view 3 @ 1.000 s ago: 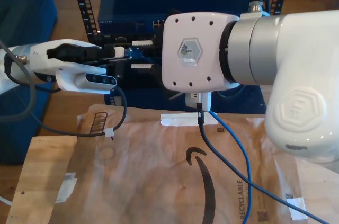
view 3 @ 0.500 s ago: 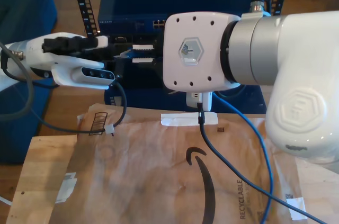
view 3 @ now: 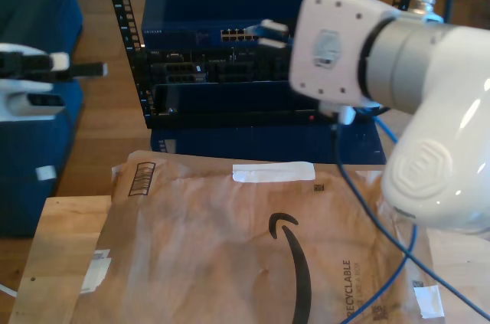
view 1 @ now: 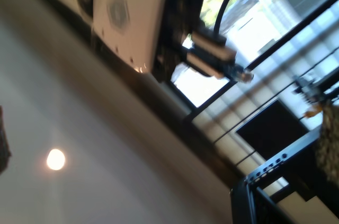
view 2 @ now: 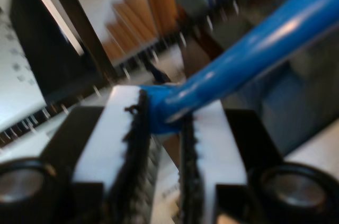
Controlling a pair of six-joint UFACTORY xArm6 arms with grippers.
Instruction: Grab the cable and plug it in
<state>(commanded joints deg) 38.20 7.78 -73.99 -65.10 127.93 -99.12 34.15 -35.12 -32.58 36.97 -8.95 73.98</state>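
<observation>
Between the white, ridged pads (view 2: 114,128) of my second gripper (view 2: 161,128), the bright blue cable (view 2: 249,49) is sitting pinched near its end, with the jaws drawn narrow around it and the cord running away from the fingertips at a slant. Across the exterior view, my second gripper (view 3: 269,31) is reaching from the view's right toward the upper row of ports on the dark blue rack unit (view 3: 230,2), holding the cable's end just beside those ports; whether the plug is touching a port cannot be told. Below that arm, the cable (view 3: 387,263) is hanging down and looping over the brown paper mailer (view 3: 230,255) at the exterior view's lower right, next to a thicker black cord (view 3: 360,201). My first gripper (view 3: 80,71) is standing at the exterior view's left edge, well apart from the cable, with its fingers pointing toward the rack; whether its jaws are apart or together cannot be told. The mailer is carrying a black curved arrow logo (view 3: 295,255), a barcode label (view 3: 142,178) and the word "RECYCLABLE" (view 3: 348,289) printed sideways. White lettering on the rack's front is too small to read.
</observation>
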